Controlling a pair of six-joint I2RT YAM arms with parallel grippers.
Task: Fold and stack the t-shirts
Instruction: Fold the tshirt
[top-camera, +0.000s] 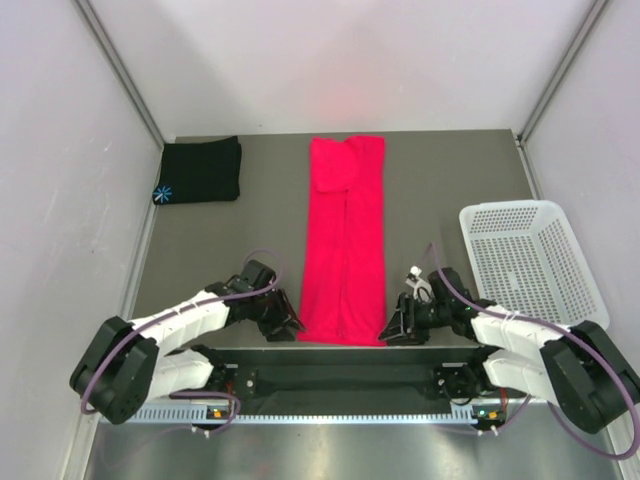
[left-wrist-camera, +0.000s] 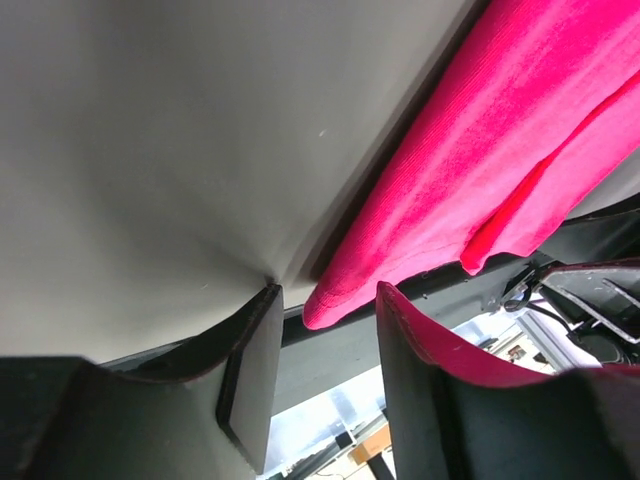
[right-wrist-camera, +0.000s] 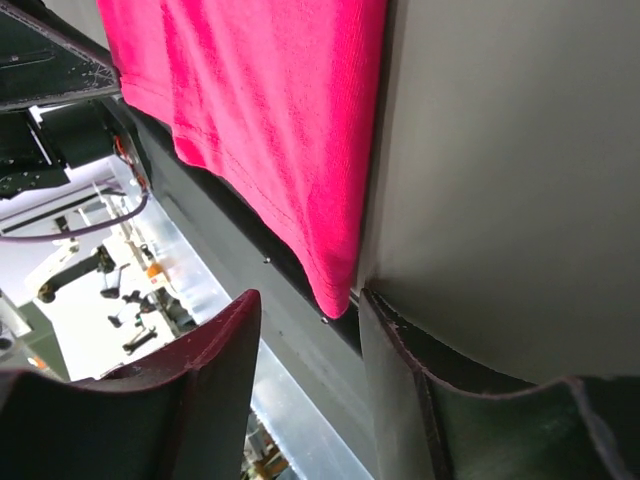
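Note:
The red-pink t-shirt (top-camera: 345, 245) lies as a long narrow strip down the middle of the table, its near hem at the front edge. The black t-shirt (top-camera: 200, 170), folded, with a light-blue starburst at one corner, sits at the far left. My left gripper (top-camera: 290, 325) is low at the red shirt's near left corner. In the left wrist view that gripper (left-wrist-camera: 328, 290) is open, and the corner (left-wrist-camera: 345, 295) lies between its fingertips. My right gripper (top-camera: 392, 328) is at the near right corner. It is open (right-wrist-camera: 309, 296), with the corner tip (right-wrist-camera: 335, 290) beside its right finger (right-wrist-camera: 400, 370).
A white perforated basket (top-camera: 530, 262) stands at the right side of the table. The black front rail (top-camera: 340, 372) with both arm bases runs just below the shirt's near hem. Grey walls close in the left, right and far sides.

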